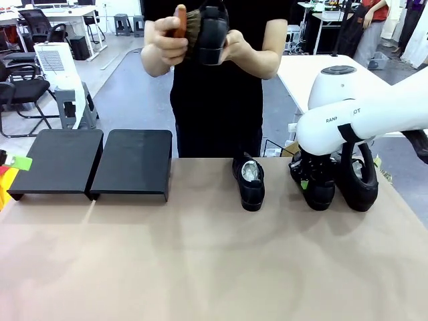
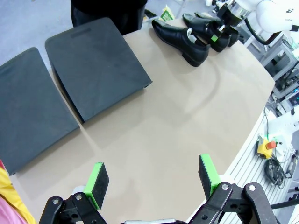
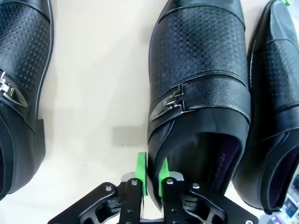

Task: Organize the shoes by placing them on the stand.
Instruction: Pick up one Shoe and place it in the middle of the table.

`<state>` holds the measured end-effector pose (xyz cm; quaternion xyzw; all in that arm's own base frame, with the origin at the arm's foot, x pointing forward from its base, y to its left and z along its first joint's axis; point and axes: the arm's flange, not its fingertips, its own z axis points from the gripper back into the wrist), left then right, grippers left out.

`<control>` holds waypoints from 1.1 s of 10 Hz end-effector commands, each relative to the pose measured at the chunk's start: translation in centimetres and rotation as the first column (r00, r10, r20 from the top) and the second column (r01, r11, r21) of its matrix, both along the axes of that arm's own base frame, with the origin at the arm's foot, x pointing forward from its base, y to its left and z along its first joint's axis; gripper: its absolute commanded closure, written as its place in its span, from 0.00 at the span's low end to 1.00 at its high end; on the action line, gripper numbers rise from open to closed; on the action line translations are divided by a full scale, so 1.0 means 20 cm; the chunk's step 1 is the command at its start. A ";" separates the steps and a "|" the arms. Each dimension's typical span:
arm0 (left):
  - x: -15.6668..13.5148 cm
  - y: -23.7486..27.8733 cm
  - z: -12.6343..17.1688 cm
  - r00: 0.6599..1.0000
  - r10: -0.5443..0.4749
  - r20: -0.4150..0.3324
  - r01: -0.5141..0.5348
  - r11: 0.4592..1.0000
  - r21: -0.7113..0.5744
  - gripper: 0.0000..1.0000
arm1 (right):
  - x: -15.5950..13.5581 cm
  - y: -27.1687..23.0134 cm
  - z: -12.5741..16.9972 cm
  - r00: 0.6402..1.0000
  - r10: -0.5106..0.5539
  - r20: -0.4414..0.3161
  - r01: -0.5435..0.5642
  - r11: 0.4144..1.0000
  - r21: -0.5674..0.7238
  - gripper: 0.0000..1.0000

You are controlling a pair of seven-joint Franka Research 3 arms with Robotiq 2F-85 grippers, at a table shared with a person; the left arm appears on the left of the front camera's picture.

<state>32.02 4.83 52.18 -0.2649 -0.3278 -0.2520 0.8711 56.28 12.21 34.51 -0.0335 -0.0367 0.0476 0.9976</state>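
Shoe, toe away from my side, clamped at its collar by my right gripper; stand waits well left.

From the front, my right arm hides its jaws and covers the far ends of the inner right shoe and outer right shoe. The top edge crops the person's held shoe, so I can't see all of it.

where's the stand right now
Front view: the stand sits at the far left of the table, its two platforms side by side, well left of the nearest shoe.
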 end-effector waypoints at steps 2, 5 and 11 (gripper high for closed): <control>0.00 0.00 0.00 1.000 -0.015 0.012 0.015 1.000 -0.005 0.00 | 0.03 0.01 -0.01 0.999 -0.052 -0.012 0.052 0.998 0.022 1.00; 0.00 0.00 0.00 1.000 -0.015 0.012 0.015 1.000 -0.005 0.00 | -0.01 0.02 0.04 0.994 -0.101 -0.035 0.102 0.995 0.020 1.00; 0.00 0.00 0.00 1.000 -0.015 0.012 0.015 1.000 -0.005 0.00 | -0.69 0.14 0.55 0.991 -0.075 0.107 0.080 0.996 -0.038 1.00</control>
